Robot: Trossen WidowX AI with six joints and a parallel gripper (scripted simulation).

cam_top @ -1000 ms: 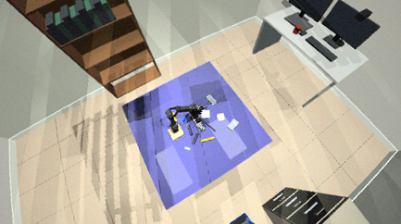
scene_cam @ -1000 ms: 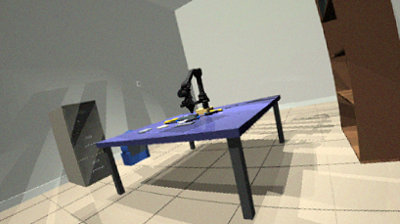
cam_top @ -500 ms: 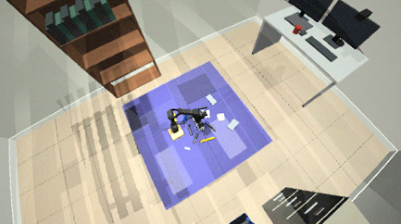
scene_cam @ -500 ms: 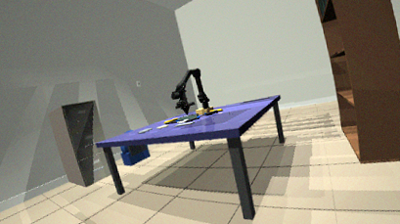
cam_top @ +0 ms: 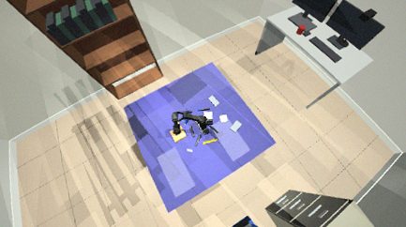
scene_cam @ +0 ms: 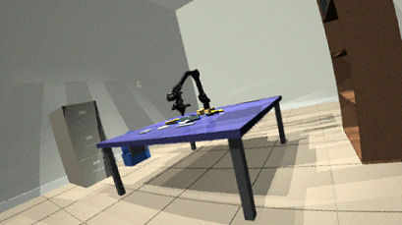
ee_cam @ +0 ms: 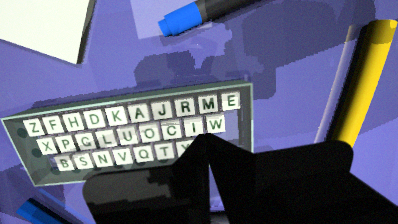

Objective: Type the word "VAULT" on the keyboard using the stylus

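The keyboard [ee_cam: 246, 125], a grey-green tray of white letter keys, lies across the left and middle of the wrist view. Its V key [ee_cam: 122, 156], A key [ee_cam: 138, 112], U key [ee_cam: 128, 135], L key [ee_cam: 106, 138] and T key [ee_cam: 165, 151] show uncovered. My gripper [ee_cam: 205, 139] [scene_cam: 182, 113] is shut, with its two black fingertips meeting and no stylus visible between them. In the wrist view the tips overlap the keyboard's lower right, just below the I and W keys, and hide part of the Y key. Whether they touch anything is not clear. I cannot identify the stylus in any view.
A blue-capped black marker [ee_cam: 182, 20] lies beyond the keyboard. A yellow marker-like stick [ee_cam: 370, 75] [cam_top: 210, 141] lies to its right. A white pad [ee_cam: 40, 25] is at the upper left, and a blue-ended item [ee_cam: 37, 212] at the lower left.
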